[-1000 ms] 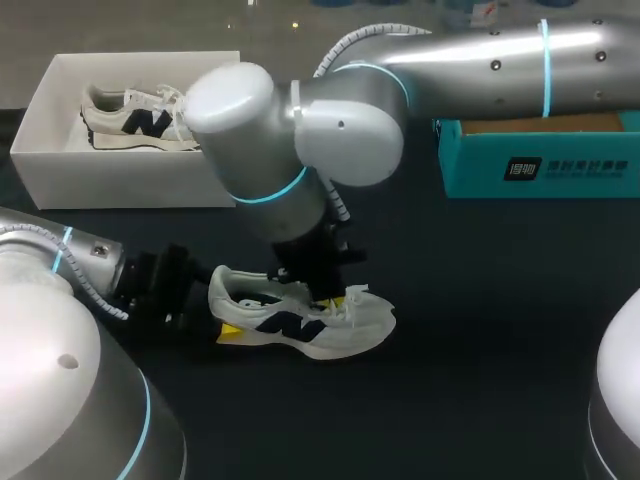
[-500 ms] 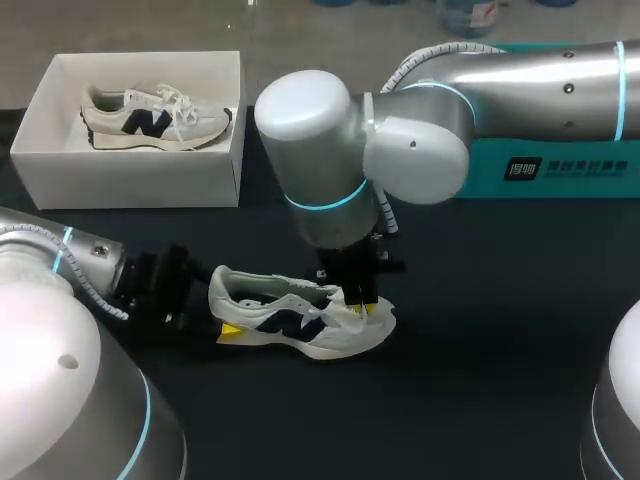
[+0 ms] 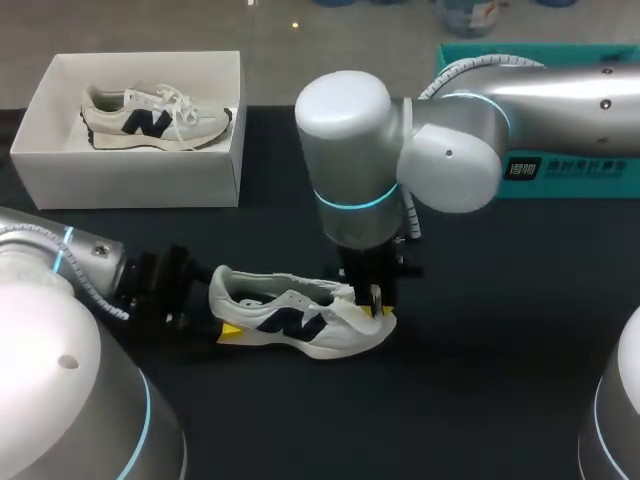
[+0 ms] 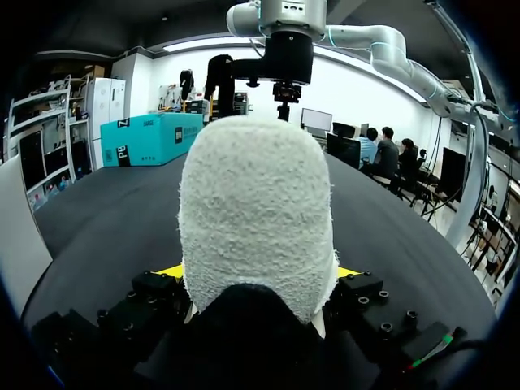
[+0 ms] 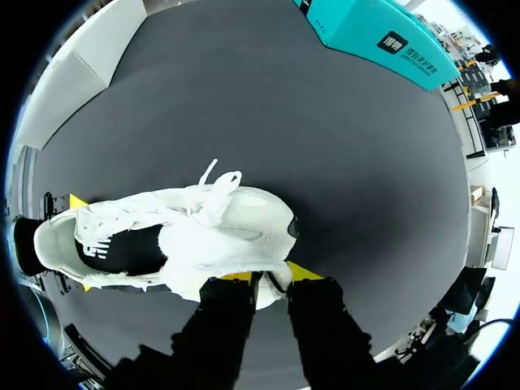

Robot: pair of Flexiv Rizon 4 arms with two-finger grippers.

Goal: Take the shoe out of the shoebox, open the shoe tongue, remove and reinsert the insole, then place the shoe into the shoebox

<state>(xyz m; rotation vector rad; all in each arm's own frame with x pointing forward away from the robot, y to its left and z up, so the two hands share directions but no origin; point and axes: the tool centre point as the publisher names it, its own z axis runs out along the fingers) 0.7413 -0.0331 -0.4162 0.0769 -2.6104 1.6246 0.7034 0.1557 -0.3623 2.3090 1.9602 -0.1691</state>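
Bright overhead light glares off the right arm (image 3: pixel 560 95); table (image 3: pixel 500 380) dim.

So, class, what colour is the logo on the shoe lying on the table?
Dark navy, against the off-white shoe; clearest in the head view.

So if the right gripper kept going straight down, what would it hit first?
The shoe: the right gripper is at its front, seemingly pinching it. Under that, only the table.

You get no legible text: the teal box (image 3: pixel 570 172) carries a dark label (image 3: pixel 522 168) with white characters too small to read, and the shoe on the table (image 3: pixel 300 325) and the shoe in the shoebox (image 3: pixel 150 118) each show a dark side emblem.
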